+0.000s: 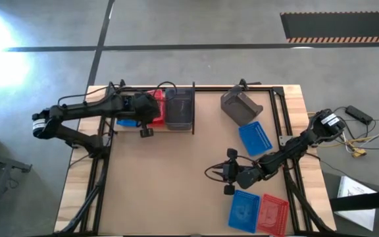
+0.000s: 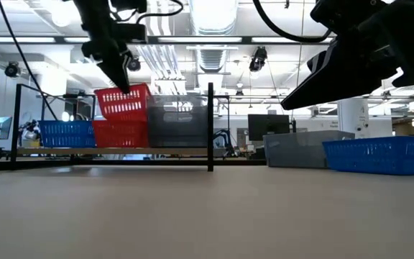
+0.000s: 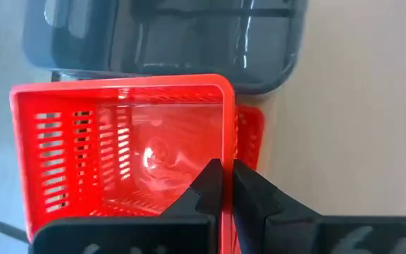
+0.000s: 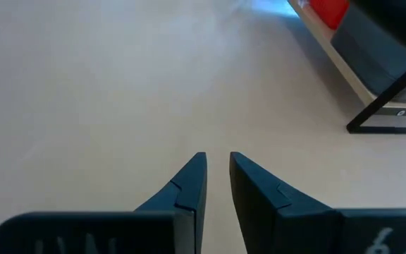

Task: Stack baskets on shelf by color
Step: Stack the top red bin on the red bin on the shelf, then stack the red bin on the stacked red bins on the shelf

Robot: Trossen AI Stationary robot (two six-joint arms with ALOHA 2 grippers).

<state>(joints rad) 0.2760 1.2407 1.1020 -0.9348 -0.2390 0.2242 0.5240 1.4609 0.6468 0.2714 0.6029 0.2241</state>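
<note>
The broad brown flat tabletop (image 1: 176,171) lies beneath the right gripper (image 1: 217,172) and stretches across to below the left gripper (image 1: 151,108). Off the table, behind the right gripper, thin tangled cables with yellow plugs (image 1: 360,148) and a white paper sheet (image 1: 357,194) lie on the grey concrete floor (image 1: 196,26). Far from both grippers lies a black rectangular mat with an orange-striped edge (image 1: 337,26).

this is a large industrial lab or workshop hall. the low view looks past the table into an open room with exposed ceiling ducts (image 2: 214,29), strip lights (image 2: 192,41) and hanging fixtures, with monitors (image 2: 268,128) and workbenches far behind. from above, the floor is bare grey concrete (image 1: 196,23) marked with dark tape lines (image 1: 176,47) and a hazard-striped mat (image 1: 339,26). loose cables (image 1: 367,135) trail beside the wooden table (image 1: 189,171).
</note>
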